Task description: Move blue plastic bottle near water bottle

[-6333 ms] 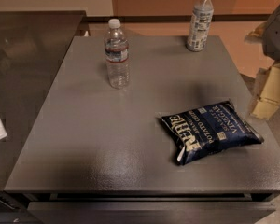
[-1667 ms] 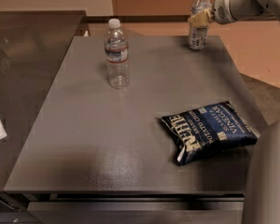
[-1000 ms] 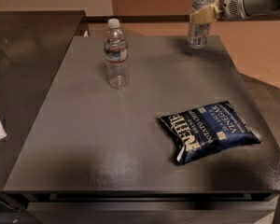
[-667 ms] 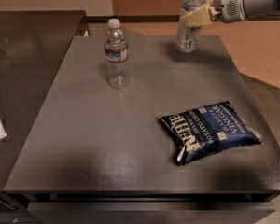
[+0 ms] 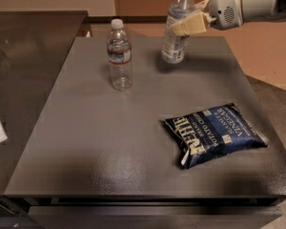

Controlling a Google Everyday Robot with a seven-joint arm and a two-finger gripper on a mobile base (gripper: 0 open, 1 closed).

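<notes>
Camera view, jaws at upper right pinching blue plastic bottle [image 5: 173, 45], water bottle [image 5: 120, 57] upright nearby

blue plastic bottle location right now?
Camera view, far side of the table: blue plastic bottle gripped by the claw, right of the water bottle, apart from it.

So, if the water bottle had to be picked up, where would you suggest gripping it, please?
Probably across the body of the water bottle, at its label band, coming sideways from the right: it stands upright and narrow. The gripper, right of it and farther back, is shut on the blue plastic bottle.
</notes>
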